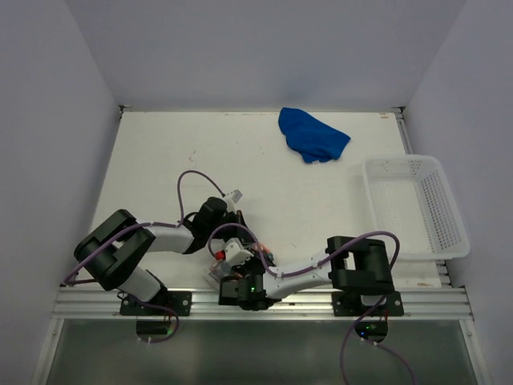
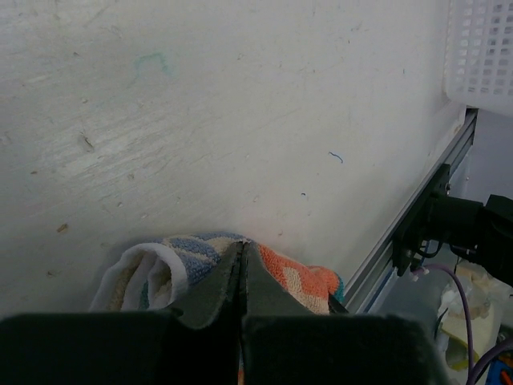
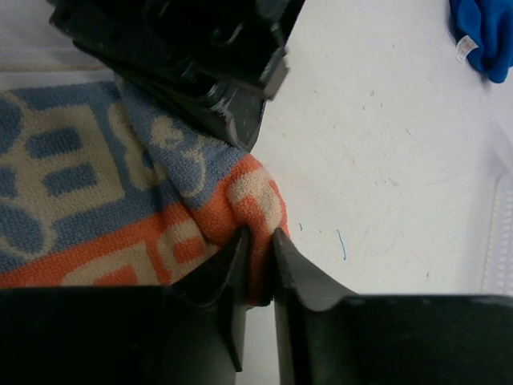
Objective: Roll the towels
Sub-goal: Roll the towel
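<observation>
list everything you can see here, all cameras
blue towel: one, bright blue, crumpled at the table's far side
patterned towel: one, orange, grey-blue and white, near edge, between the arms
basket: one, white mesh, right side of the table
table: one, white
rail: one, silver, along the near edge
left arm: one, black and white, jaws shut on the patterned towel
right arm: one, black and white, jaws slightly open around the patterned towel's orange fold

plain blue towel [image 1: 313,135]; orange, grey-blue, cream patterned towel [image 3: 96,176].
</observation>
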